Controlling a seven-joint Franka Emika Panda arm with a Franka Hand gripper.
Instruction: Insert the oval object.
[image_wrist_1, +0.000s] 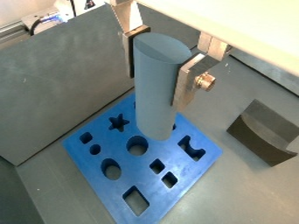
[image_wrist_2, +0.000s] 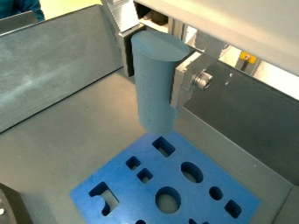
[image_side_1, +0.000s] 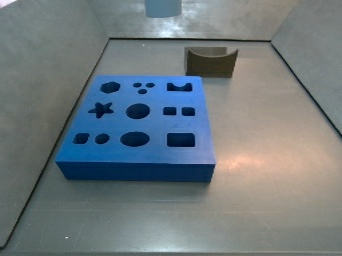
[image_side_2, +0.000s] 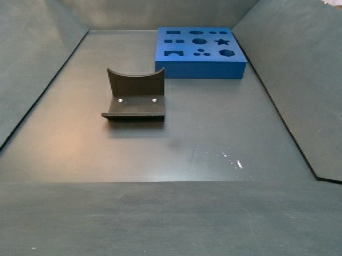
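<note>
My gripper (image_wrist_1: 160, 61) is shut on the oval object (image_wrist_1: 156, 92), a tall pale blue-grey peg held upright between the silver fingers (image_wrist_1: 191, 77). Both wrist views show it; the gripper (image_wrist_2: 158, 61) grips the peg (image_wrist_2: 155, 96) near its upper end. The peg hangs well above the blue block (image_wrist_1: 103, 163) with shaped holes and does not touch it. The block also shows in the wrist view (image_wrist_2: 126, 185) and in both side views (image_side_1: 118, 128) (image_side_2: 201, 64). In a side view only the peg's lower end (image_side_1: 160, 7) shows, at the top edge.
A dark olive U-shaped piece (image_side_1: 210, 62) stands on the grey floor beyond the block; it also shows in a wrist view (image_wrist_1: 267, 131) and a side view (image_side_2: 134, 97). Sloped grey walls (image_side_1: 54, 90) enclose the floor.
</note>
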